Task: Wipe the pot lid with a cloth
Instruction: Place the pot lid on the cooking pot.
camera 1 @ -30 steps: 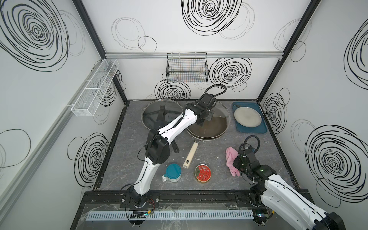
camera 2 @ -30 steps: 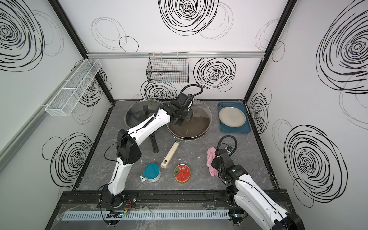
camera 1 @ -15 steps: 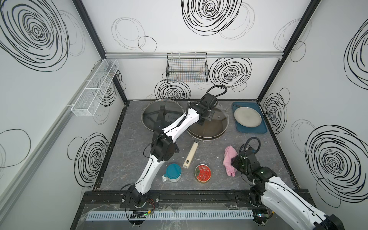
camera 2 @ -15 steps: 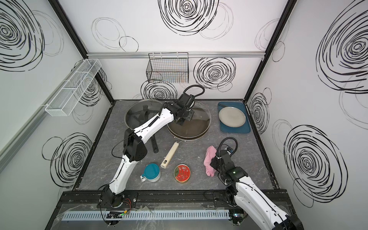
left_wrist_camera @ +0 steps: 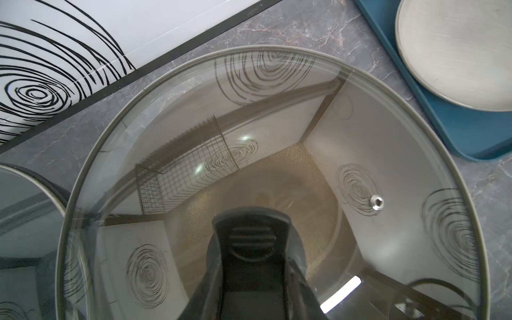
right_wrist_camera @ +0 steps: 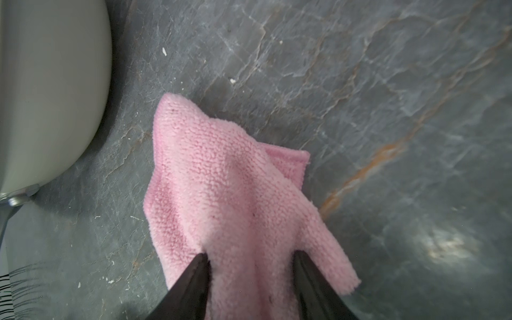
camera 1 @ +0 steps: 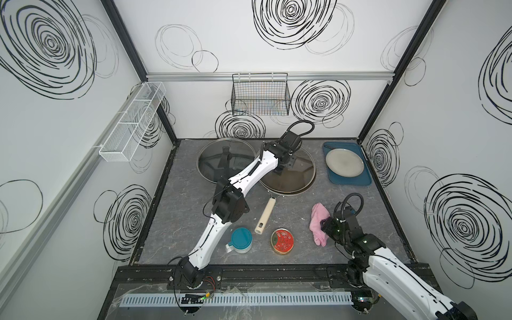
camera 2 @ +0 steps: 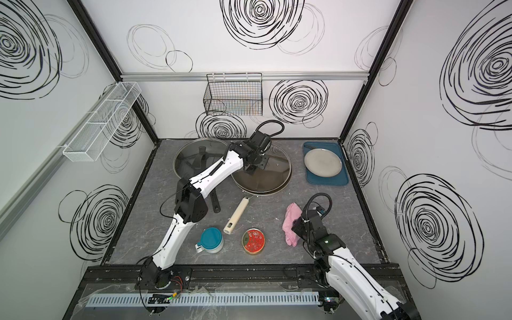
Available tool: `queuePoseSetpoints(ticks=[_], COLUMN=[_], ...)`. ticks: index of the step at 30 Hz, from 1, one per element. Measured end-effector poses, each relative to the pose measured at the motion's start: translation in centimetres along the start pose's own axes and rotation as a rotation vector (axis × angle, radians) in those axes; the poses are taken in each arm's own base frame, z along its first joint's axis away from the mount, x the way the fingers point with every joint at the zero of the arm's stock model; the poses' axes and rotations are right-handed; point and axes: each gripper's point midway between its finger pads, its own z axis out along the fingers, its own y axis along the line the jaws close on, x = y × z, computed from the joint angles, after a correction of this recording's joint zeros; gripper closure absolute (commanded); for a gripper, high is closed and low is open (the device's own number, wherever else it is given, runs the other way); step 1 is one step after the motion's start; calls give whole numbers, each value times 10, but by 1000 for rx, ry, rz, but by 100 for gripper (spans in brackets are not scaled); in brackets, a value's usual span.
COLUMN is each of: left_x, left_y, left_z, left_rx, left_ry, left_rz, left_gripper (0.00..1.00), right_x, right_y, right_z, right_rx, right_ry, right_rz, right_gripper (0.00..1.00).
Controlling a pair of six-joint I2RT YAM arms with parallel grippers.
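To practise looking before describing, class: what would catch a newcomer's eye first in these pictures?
At the back of the table, the left gripper is shut on the handle of a large glass lid over a pan. Front right, the right gripper holds a crumpled pink cloth, jaws closed on it.

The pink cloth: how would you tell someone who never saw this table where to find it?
Start at the grey marbled table, near its front edge on the robot's right side. The pink cloth lies crumpled there under the right gripper, next to a round red tin. It is the only soft, fuzzy, pink thing; its neighbours are hard.
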Motion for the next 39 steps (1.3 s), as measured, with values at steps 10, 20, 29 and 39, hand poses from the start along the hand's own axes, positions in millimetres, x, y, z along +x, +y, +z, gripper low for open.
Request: queuePoseSetpoints(ticks=[10,20,29,39], left_x=[2,4,3,3], left_y=[-2,-6,-6,-6], left_z=[3,8,9,11], left_rx=[6,24,32,28], left_ry=[6,12,10,8], left_rz=[5,6,4,4], left_gripper=[100,100,100,100], right_x=[0,0,0,1], right_y=[1,2,2,3], right_z=[0,0,1,1], right_rx=[-12,-17,-24,-29], right_ry=[-1,-3,-3,-2], right_rz=[14,16,22,33], right_gripper=[43,43,43,42])
